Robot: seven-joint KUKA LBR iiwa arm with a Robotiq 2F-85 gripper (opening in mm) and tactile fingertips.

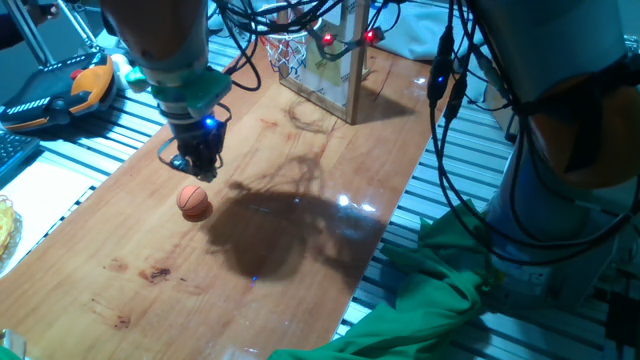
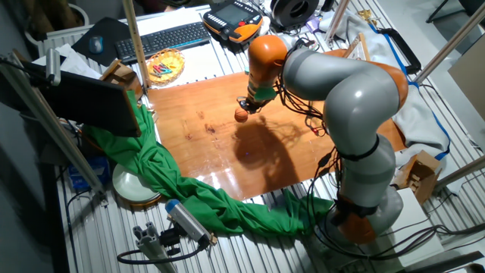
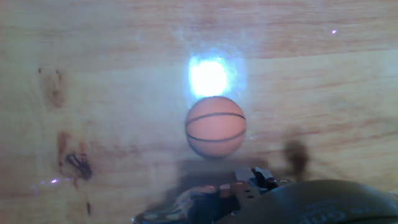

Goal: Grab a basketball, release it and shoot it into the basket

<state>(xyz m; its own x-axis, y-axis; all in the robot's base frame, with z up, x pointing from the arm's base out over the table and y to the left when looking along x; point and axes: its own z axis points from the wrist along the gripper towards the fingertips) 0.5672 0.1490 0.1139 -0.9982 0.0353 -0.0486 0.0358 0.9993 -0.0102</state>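
green cloth (image 1: 440, 290) drapes table edge (image 1: 375, 265), clear of basketball (image 1: 194, 202).

A robotics lab: aluminium-slat bench (image 2: 91, 243), teach pendant (image 2: 235, 19), keyboard (image 2: 163, 38), loose cables (image 1: 455, 110).

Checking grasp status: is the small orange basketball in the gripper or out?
Out. The small orange basketball sits on the wooden tabletop, below the black two-finger gripper; hand view shows it free.
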